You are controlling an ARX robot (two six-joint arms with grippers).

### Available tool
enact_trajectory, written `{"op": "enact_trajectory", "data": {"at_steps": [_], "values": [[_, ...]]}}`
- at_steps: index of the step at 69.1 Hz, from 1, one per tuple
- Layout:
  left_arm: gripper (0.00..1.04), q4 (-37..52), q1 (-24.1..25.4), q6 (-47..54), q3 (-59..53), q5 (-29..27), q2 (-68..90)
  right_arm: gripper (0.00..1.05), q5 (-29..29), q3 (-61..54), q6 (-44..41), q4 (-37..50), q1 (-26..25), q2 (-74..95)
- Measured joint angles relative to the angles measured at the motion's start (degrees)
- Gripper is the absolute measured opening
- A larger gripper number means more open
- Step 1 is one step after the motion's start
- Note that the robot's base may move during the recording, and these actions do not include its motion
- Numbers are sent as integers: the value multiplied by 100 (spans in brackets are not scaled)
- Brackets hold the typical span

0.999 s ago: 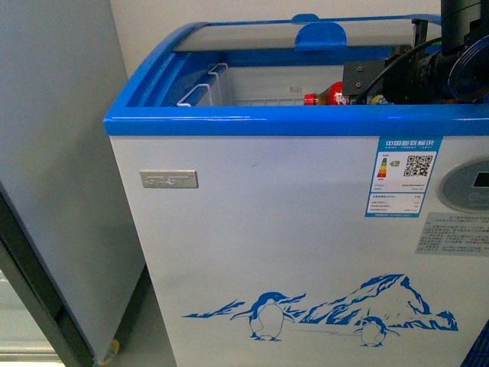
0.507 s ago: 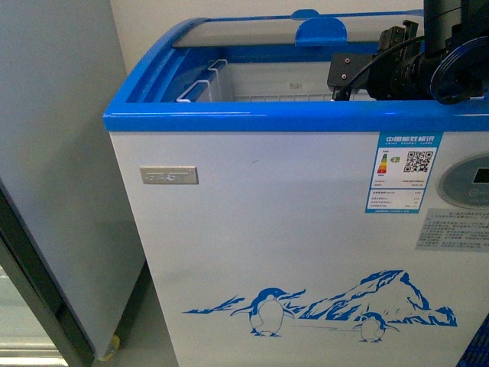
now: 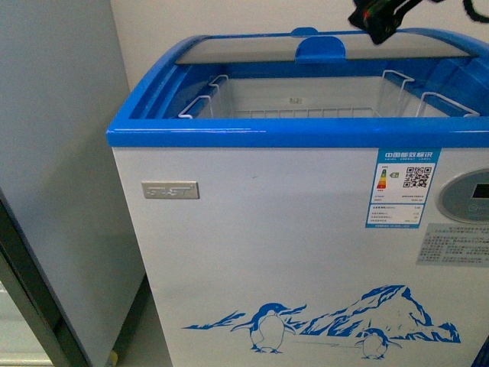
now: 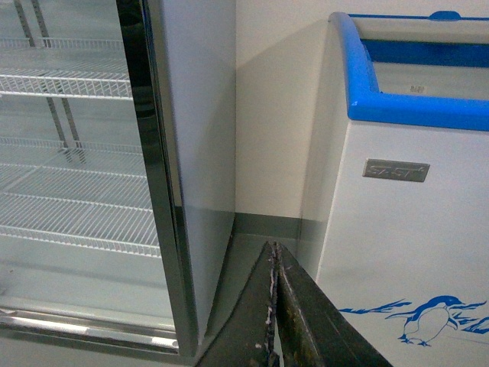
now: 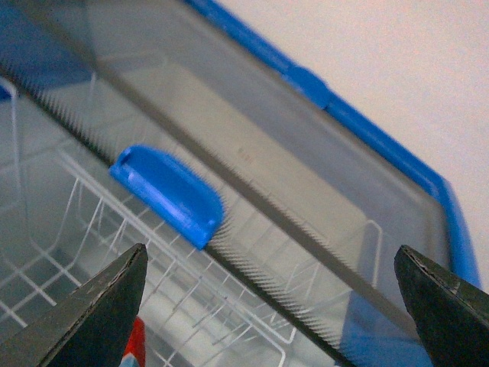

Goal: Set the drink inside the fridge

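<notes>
— So, what do we have inside the fridge (image 3: 252, 245)?
— We see its white wire basket (image 3: 306, 103) under the slid-back glass lid (image 5: 290, 160). A sliver of red, likely the drink (image 5: 134, 345), lies low in the basket beside one of our right fingers (image 5: 95, 313); we cannot tell which way it points.
— Around us?
— The grey cabinet (image 4: 195, 153) stands just left of the fridge. Our right gripper (image 5: 267, 313) hangs released over the opening; our left gripper (image 4: 276, 306) is clenched, empty, well above the floor.
</notes>
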Motion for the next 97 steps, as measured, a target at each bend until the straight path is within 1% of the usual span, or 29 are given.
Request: {"op": "enact_trajectory", "data": {"at_steps": [6, 11, 16, 23, 25, 29, 36, 41, 44, 45, 46, 48, 50, 53, 58, 61, 67, 69, 71, 73, 79, 97], "values": [[3, 0, 0, -2, 0, 0, 0, 98, 365, -448, 741, 337, -83, -466], [3, 0, 0, -2, 0, 2, 0, 98, 984, -1012, 1410, 352, -129, -1036], [3, 0, 0, 0, 0, 0, 0, 98, 1502, -1622, 1882, 216, -125, -1655], [3, 0, 0, -2, 0, 2, 0, 98, 1864, -2660, 2391, -20, -20, -2739], [3, 0, 0, -2, 0, 2, 0, 98, 1893, -2881, 2459, -70, 20, -2979], [3, 0, 0, -2, 0, 2, 0, 98, 1910, -3517, 2769, -380, 144, -3751], [3, 0, 0, -2, 0, 0, 0, 98, 2138, -4507, 3193, -929, 382, -5075], [3, 0, 0, -2, 0, 0, 0, 98, 2459, -5090, 3495, -1421, 590, -5998], [3, 0, 0, -2, 0, 2, 0, 98, 2830, -5493, 3694, -1827, 809, -6741], [3, 0, 0, -2, 0, 2, 0, 98, 2870, -5595, 3735, -1902, 861, -6931], [3, 0, 0, -2, 0, 0, 0, 97, 2817, -5652, 3720, -1880, 855, -7025], [3, 0, 0, -2, 0, 0, 0, 92, 2450, -5847, 3595, -1633, 813, -7289], [3, 0, 0, -2, 0, 2, 0, 86, 1996, -6100, 3373, -1239, 726, -7569], [3, 0, 0, -2, 0, 2, 0, 76, 1574, -6419, 3115, -855, 621, -7921], [3, 0, 0, -2, 0, 0, 0, 58, 1381, -6990, 2920, -599, 490, -8196], [3, 0, 0, -2, 0, 0, 0, 48, 922, -7344, 2872, -522, 164, -8295], [3, 0, 0, -2, 0, 0, 0, 32, 872, -7746, 2824, -393, -105, -8485], [3, 0, 0, -2, 0, -2, 0, 29, 863, -7818, 2820, -363, -111, -8529], [3, 0, 0, 0, 0, 4, 0, 22, 820, -7958, 2809, -310, -122, -8620], [3, 0, 0, 0, 0, 2, 0, 18, 798, -8021, 2802, -286, -122, -8662], [3, 0, 0, -2, 0, 2, 0, 3, 798, -8284, 2791, -201, -129, -8878], [3, 0, 0, -2, 0, 2, 0, 3, 796, -8835, 2778, -122, -138, -9300]]}}
